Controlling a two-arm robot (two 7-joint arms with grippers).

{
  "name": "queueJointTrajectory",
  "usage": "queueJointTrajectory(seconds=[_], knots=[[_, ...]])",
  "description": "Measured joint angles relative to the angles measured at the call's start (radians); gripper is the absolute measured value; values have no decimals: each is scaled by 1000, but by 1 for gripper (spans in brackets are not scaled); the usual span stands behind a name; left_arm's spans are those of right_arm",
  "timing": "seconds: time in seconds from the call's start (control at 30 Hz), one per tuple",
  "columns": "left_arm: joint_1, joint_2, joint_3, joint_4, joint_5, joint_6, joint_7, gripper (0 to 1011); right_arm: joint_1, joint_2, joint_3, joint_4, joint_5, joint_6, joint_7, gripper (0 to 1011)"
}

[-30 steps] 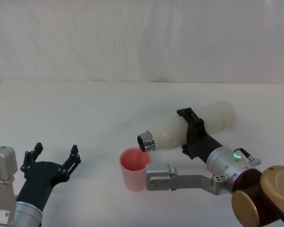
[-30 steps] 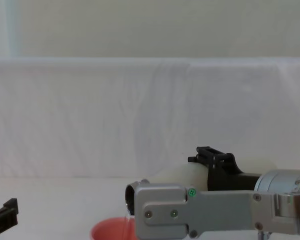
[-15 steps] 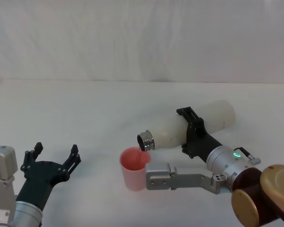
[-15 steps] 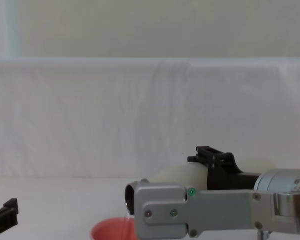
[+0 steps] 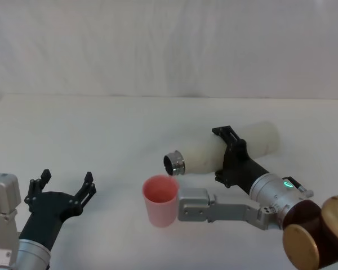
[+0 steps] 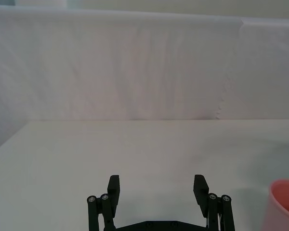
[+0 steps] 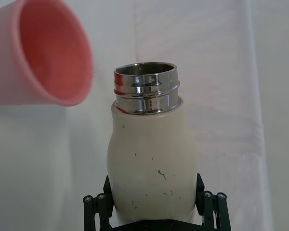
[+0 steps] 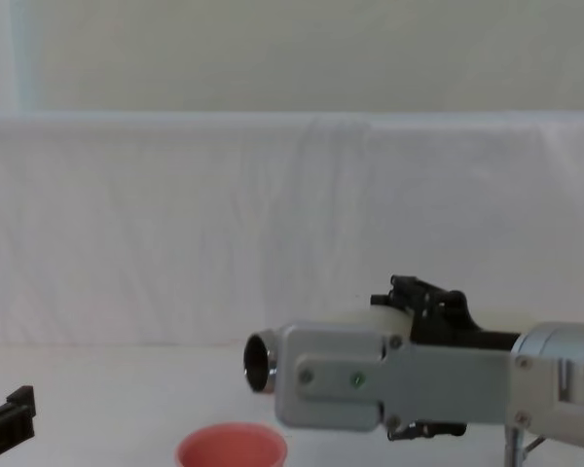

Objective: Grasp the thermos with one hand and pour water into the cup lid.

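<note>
The right tool (image 5: pixel 232 157) pinches the thermos (image 5: pixel 214 152) around its body, one finger on each flank, as the right wrist view shows plainly. The thermos lies about level above the desk (image 5: pixel 101 129), its steel neck (image 5: pixel 173 162) pointing toward the robot's left. The neck's mouth sits just above and a shade to the right of the cup (image 5: pixel 160 199), which stands upright on the desk; in the chest view the mouth clears the cup's rim with a gap between them. No stream can be seen from the mouth, and whether water lies in the cup cannot be told.

The step in hand looks like the close of the pour, or a pause in it: at this level tilt little would flow. If more water is wanted, the next move calls for tipping the neck down with the mouth kept over the cup; if not, for righting the thermos and setting it down clear of the cup.

The left tool (image 5: pixel 61 194) rests low at the left with its fingers spread, holding nothing, well apart from the cup.
</note>
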Motion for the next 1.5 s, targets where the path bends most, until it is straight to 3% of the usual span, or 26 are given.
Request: queueJointTrajectory(seconds=[0.53,0.6,0.63,0.73,0.77,0.83,0.87,1.17,1.5], knots=[[0,0,0,0,0,0,0,1001,-86,-36,152,-79,260,-32,-32,962],[0,0,0,0,0,0,0,1001,-100,-50,185,-83,322,-39,-32,962],[0,0,0,0,0,0,0,1001,-100,-50,185,-83,322,-39,-32,962],[0,0,0,0,0,0,0,1001,-111,-66,217,-84,388,-46,-31,962],[0,0,0,0,0,0,0,1001,-118,-79,237,-84,435,-49,-27,962],[0,0,0,0,0,0,0,1001,-121,-88,252,-83,471,-50,-23,962],[0,0,0,0,0,0,0,1001,-125,-102,272,-79,520,-51,-15,962],[0,0,0,0,0,0,0,1001,-131,-153,330,-46,716,-61,10,962],[0,0,0,0,0,0,0,1001,-117,-209,362,19,884,-63,35,962]])
